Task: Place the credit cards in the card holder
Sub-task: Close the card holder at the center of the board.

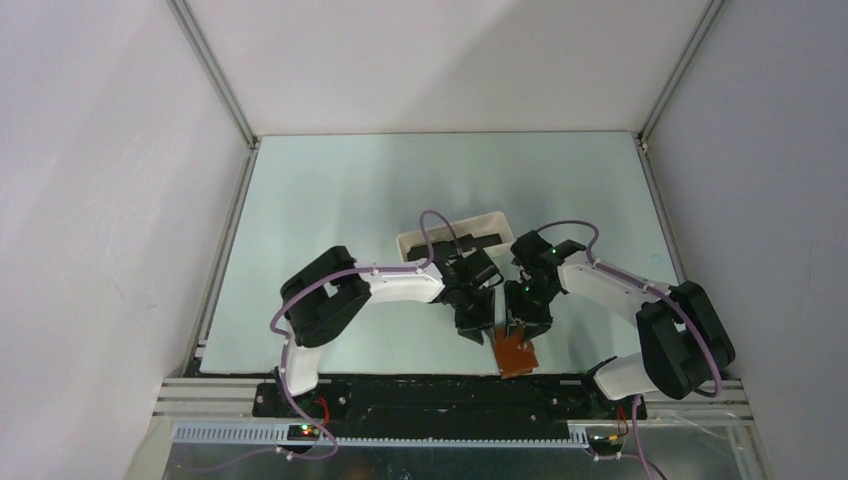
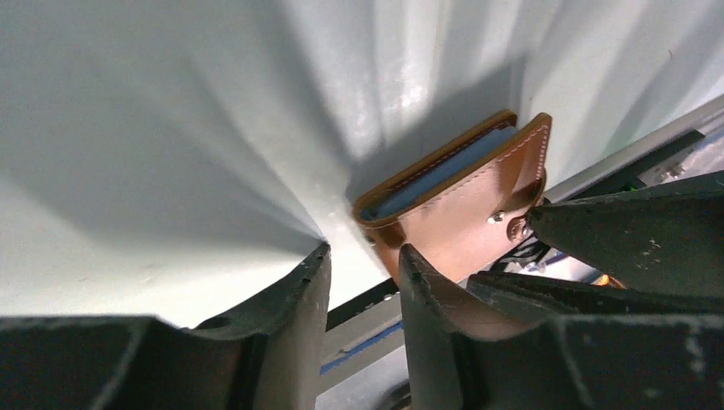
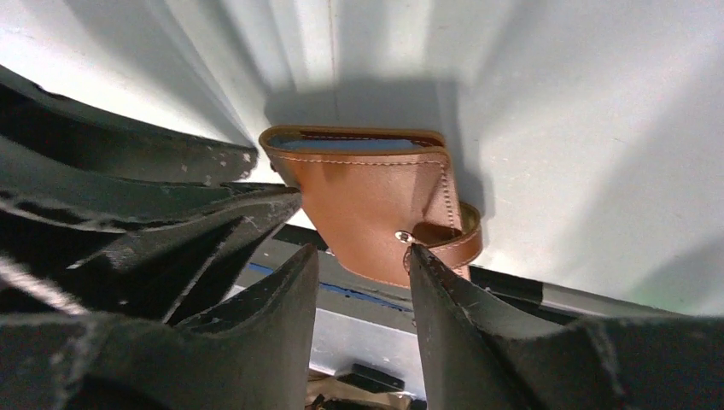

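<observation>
The brown card holder [image 1: 515, 352] lies folded at the table's near edge, partly over the black rail. Its pale blue inner pocket shows in the left wrist view [image 2: 465, 213] and in the right wrist view [image 3: 376, 201]. My left gripper [image 1: 470, 328] is open and empty just left of it [image 2: 363, 256]. My right gripper [image 1: 526, 322] is open right above it [image 3: 363, 252], its right fingertip [image 3: 420, 260] by the snap tab. Dark credit cards [image 1: 478, 240] lie in the white tray, partly hidden by the left arm.
The white oblong tray [image 1: 412, 243] stands behind the two grippers at mid-table. The black rail [image 1: 420, 392] and metal frame run along the near edge under the card holder. White walls enclose the table on three sides.
</observation>
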You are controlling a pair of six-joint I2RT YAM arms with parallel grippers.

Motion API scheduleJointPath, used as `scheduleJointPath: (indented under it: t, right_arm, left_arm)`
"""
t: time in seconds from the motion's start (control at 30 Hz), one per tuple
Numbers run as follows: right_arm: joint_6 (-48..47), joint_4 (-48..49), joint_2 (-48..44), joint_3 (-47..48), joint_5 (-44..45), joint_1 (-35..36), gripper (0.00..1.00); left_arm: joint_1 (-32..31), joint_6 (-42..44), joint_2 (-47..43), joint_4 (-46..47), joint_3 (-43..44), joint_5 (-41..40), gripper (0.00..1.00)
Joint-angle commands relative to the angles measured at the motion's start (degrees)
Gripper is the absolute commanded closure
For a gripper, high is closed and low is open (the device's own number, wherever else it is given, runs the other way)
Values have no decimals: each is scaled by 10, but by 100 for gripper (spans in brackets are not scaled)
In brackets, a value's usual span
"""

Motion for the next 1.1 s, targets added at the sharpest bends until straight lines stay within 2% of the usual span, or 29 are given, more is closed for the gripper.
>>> scheduleJointPath:
  t: [0.0,0.17,0.33,0.43,0.47,0.53,0.73,0.93,1.07]
  right_arm:
    - [6,45,-12,-21,-63,-2,54]
    - [45,105,-22,-48,-150,2,56]
    - [61,131,-78,-44,-161,-24,55]
    - [49,105,-126,-43,-136,-81,54]
    - [45,95,-147,-42,-120,-95,54]
    - [32,59,-165,-46,-103,-156,53]
    - [30,46,-147,-92,-110,-234,53]
    - [49,74,-108,-141,-114,-233,52]
    - [57,90,-90,-145,-108,-201,52]
  left_arm:
    - [20,34,-32,-53,-42,-90,55]
    - [41,21,-106,2,-113,-63,49]
    - [47,-12,-148,104,-179,-10,43]
    - [47,-57,-152,199,-218,35,41]
    - [47,-70,-150,270,-241,44,40]
    - [44,-103,-138,326,-255,62,39]
    - [21,-142,-77,360,-215,78,38]
    - [9,-178,-33,360,-205,52,43]
    - [12,-181,-23,348,-210,39,49]
